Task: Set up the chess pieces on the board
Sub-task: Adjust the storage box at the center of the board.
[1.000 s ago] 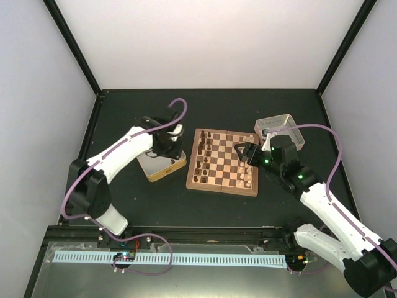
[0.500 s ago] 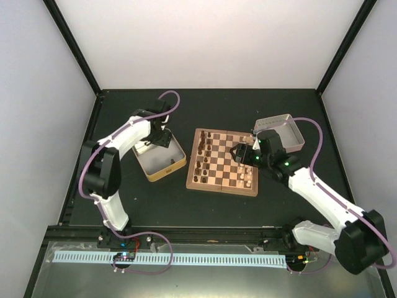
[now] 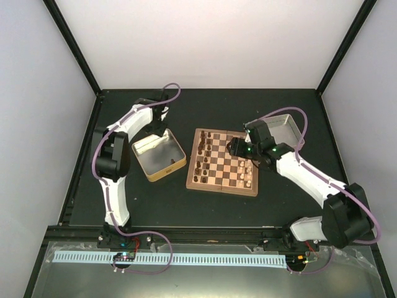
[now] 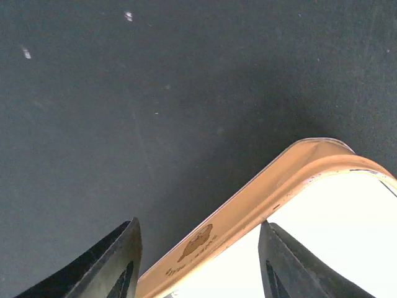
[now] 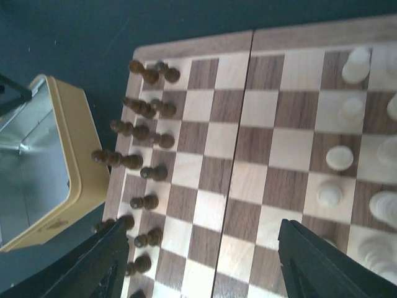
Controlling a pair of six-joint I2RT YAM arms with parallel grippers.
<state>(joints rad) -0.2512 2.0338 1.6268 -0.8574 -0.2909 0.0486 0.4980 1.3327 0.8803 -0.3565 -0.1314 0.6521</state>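
- Moved since the earlier view: left gripper has gone from above the gold tin to its far corner; right arm has swung its elbow inward, with the right gripper hanging above the board.
- Left gripper: fingers apart, holding nothing, straddling the tin's corner rim.
- Right gripper: fingers apart, empty, above the mid squares.
- Dark pieces: two crowded files along the board edge nearest the gold tin, some sitting off centre.
- Cream pieces: ranked at the opposite edge.
- Dark speck inside the gold tin in the top view: possibly a remaining piece, too small to tell.
- Risk, left: lowering here likely lands a finger on the rim and shoves the tin toward the board.
- Risk, right: tightly packed pieces leave little room, so a finger reaching for one could topple its neighbours.
- Risk, right forearm: it passes close by the silver tin and could nudge it.
- Surface: dark matte table, faintly speckled.
- Room: white walls, black frame posts, metal rail at the near edge.
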